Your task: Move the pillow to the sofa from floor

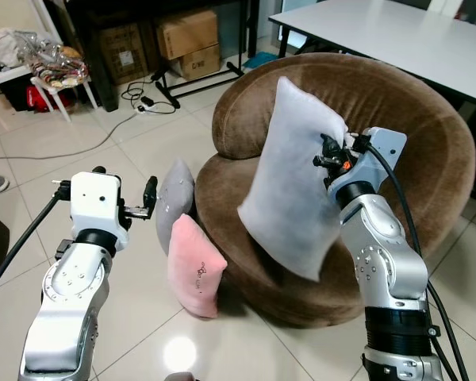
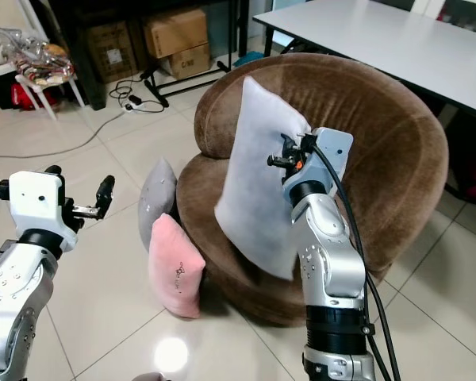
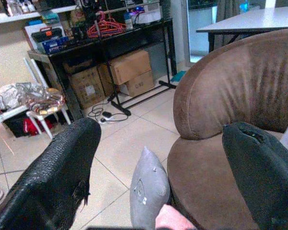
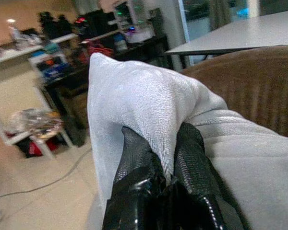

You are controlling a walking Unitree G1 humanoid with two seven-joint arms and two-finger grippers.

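A large light-grey pillow (image 1: 289, 178) hangs in the air over the seat of the round brown sofa (image 1: 397, 119). My right gripper (image 1: 327, 155) is shut on the pillow's edge, its black fingers (image 4: 134, 158) pinching a fold of the fabric. A smaller grey pillow (image 1: 173, 202) and a pink pillow (image 1: 195, 266) stand on the floor, leaning against the sofa's front left side. My left gripper (image 1: 147, 200) is open and empty, held just left of the small grey pillow (image 3: 149, 189).
A white table (image 1: 397, 36) stands behind the sofa at the right. Cardboard boxes (image 1: 186, 40) sit under a dark shelf at the back, with cables (image 1: 147, 99) on the tiled floor. A white rack with clutter (image 1: 40, 63) is at the far left.
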